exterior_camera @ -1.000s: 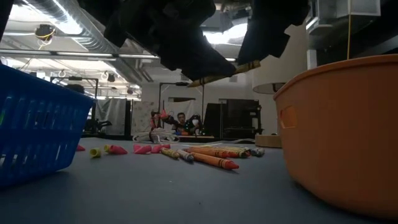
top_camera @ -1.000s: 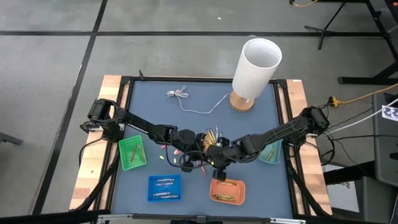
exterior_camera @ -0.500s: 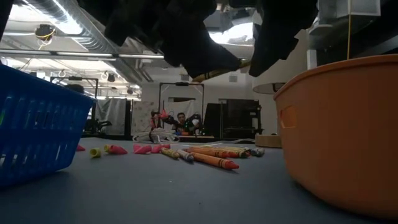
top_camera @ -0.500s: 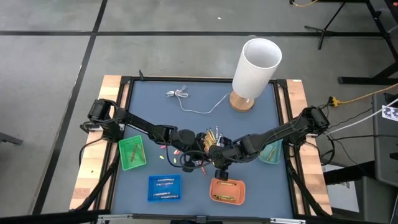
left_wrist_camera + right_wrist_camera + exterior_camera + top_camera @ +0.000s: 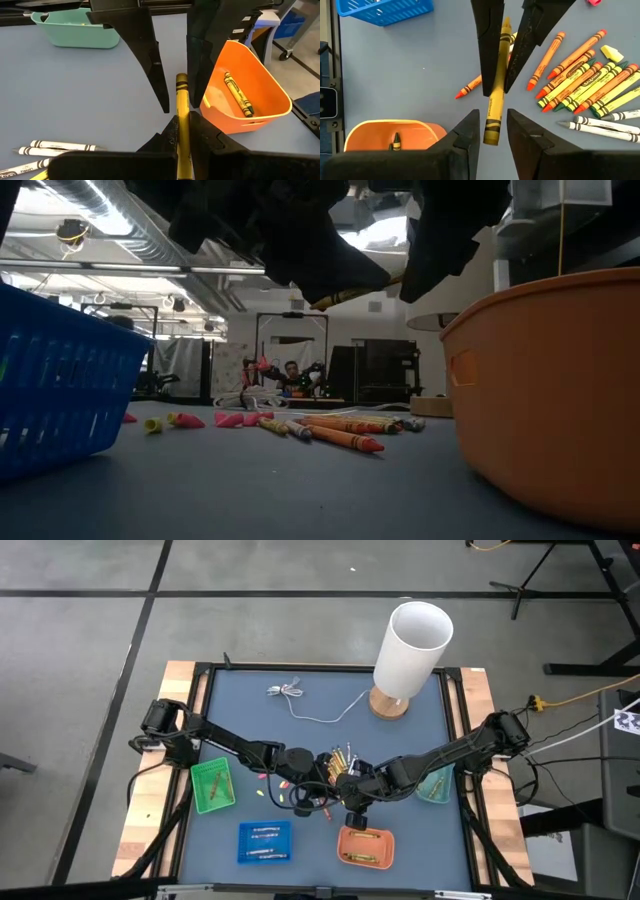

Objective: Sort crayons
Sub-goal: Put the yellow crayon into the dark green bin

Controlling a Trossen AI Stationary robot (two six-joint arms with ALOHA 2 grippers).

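Note:
A yellow crayon (image 5: 181, 95) hangs in the air above the table's middle, beside the orange tray (image 5: 365, 845). My left gripper (image 5: 183, 120) is shut on it. My right gripper (image 5: 492, 117) is open and meets it from the opposite side. Its two fingers stand on either side of the crayon's free end (image 5: 492, 135), with a sliver of gap on each side. More crayons (image 5: 590, 75) lie loose on the blue mat, orange, yellow and white ones among them. Some mostly yellow crayons lie in the orange tray. My left gripper pinches the yellow crayon between its two fingers at the half toward its far end (image 5: 183, 131). The fingers lie along the crayon, slanting a little downward. The crayon is lifted clear of the table and sticks out ahead of the fingertips, tilted slightly off level.
A blue tray (image 5: 265, 840) sits at the near left, a green tray (image 5: 212, 785) at the left and a teal tray (image 5: 435, 785) at the right. A white lamp (image 5: 410, 650) and a thin white cable (image 5: 300, 700) stand at the far side.
In the low view my right gripper has tipped slightly nearer the crayon. The crayon's free end stuck out beside the right fingers a second ago and now lies between them. The crayon stays lifted in my left gripper.

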